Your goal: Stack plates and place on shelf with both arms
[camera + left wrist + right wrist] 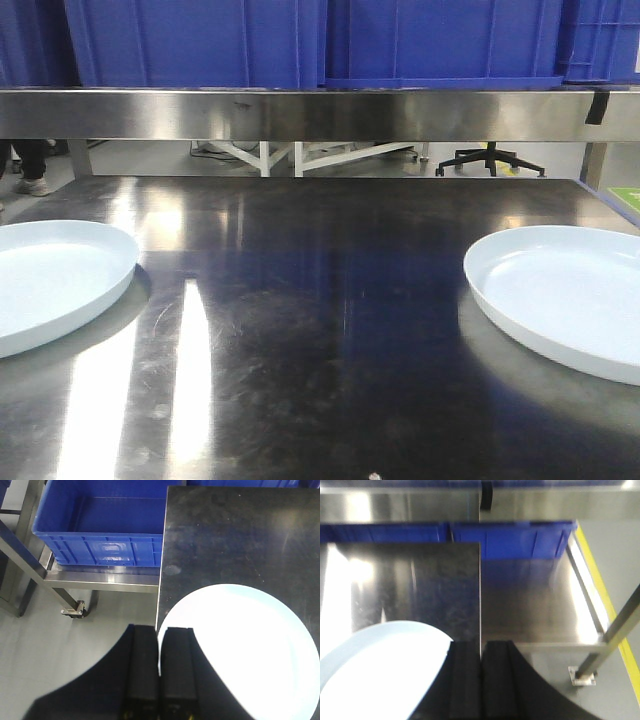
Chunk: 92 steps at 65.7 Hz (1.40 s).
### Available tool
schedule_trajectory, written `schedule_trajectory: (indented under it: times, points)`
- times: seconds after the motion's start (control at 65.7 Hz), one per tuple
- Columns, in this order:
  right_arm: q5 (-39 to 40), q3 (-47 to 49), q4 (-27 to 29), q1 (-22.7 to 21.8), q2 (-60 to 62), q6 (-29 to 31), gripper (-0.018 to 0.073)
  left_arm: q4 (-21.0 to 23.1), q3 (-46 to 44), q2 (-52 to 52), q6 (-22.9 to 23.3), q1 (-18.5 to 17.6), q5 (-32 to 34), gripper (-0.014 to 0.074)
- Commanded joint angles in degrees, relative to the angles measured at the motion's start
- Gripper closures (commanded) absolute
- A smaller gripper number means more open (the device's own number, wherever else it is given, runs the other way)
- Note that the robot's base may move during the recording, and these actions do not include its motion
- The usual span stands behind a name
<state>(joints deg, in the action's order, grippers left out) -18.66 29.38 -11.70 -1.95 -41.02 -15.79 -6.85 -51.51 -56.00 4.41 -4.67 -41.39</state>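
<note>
**Item 1: left plate** (240, 650). Pale bluish-white, glossy and shallow, with a low upturned rim. It lies flat on the worktop (320, 330), just ahead and to the right of the left gripper (160, 680). Its near rim is close to the fingertips and to the worktop's side edge.

**Item 2: right plate** (380, 670). It matches item 1 and lies flat, ahead and to the left of the right gripper (480, 680). It is well apart from item 1, so nothing is stacked yet.

**Item 3: left gripper.** The jaws are pressed together and hold nothing.

**Item 4: right gripper.** Same condition: closed on itself and empty.

**Item 5: surroundings.** A steel shelf (320, 112) sits beyond and above both grippers and carries blue crates (200, 40). A further blue crate (100, 550) sits on a lower rack ahead and to the left of the left gripper.

**Handling note (judgement).** The step in hand looks like the first pickup.
- Part the jaws before descending.
- Take the rim at its nearest point, with one finger over the lip and one beneath.
- The rim is low and the glaze is slick, so a shallow bite may slip.
- Keep the plate level when lifting it.
- Lower it centred over the other plate so the rims nest.
</note>
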Motion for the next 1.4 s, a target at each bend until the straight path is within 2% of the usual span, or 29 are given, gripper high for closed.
schedule_trajectory:
  times: [0.0,0.243,0.502,0.593,0.67,0.715,0.776,0.837,0.928,1.035,1.385]
  points:
    - [4.6,4.1,-0.8,0.1,-6.0,0.6,0.0512,0.4,-2.1,0.6,0.1,-0.2,3.2,0.0513]
    - [6.5,6.3,3.8,0.1,-12.4,0.6,0.0512,0.6,-2.1,0.6,0.1,-0.2,3.3,0.0513]
    - [9.3,6.1,4.0,0.1,-12.6,0.6,0.0499,0.7,-2.1,0.6,0.1,-0.2,3.1,0.0513]
    - [6.1,6.1,4.1,0.1,-12.6,0.6,0.0377,0.7,-2.1,0.6,0.1,-0.2,3.8,0.0513]
    - [2.8,6.1,4.1,0.1,-12.7,0.6,0.0192,0.5,-2.1,0.6,0.1,-0.2,4.1,0.0504]
    - [2.0,6.1,4.1,0.1,-12.7,0.6,0.0077,-0.4,-2.1,0.4,-0.3,-0.2,3.7,0.0481]
    - [1.7,6.1,4.1,0.1,-12.7,0.6,-0.0003,-3.4,-2.1,-0.1,-0.4,-0.2,2.7,0.0416]
    - [1.9,6.1,4.1,0.1,-12.7,0.6,0.0001,-6.1,-2.1,-1.2,-0.3,-0.2,2.0,0.0311]
    - [2.3,6.1,4.1,0.1,-12.7,0.6,0.0019,-6.4,-2.1,-3.1,0.8,-0.2,2.0,0.0162]
    - [2.2,6.1,4.1,0.1,-12.7,0.6,0.0022,-6.4,-2.0,-6.3,4.9,-0.2,1.9,0.0062]
    - [1.4,6.1,4.1,0.1,-12.7,0.6,0.0022,-6.8,-1.7,-18.6,7.7,0.1,5.2,0.0059]
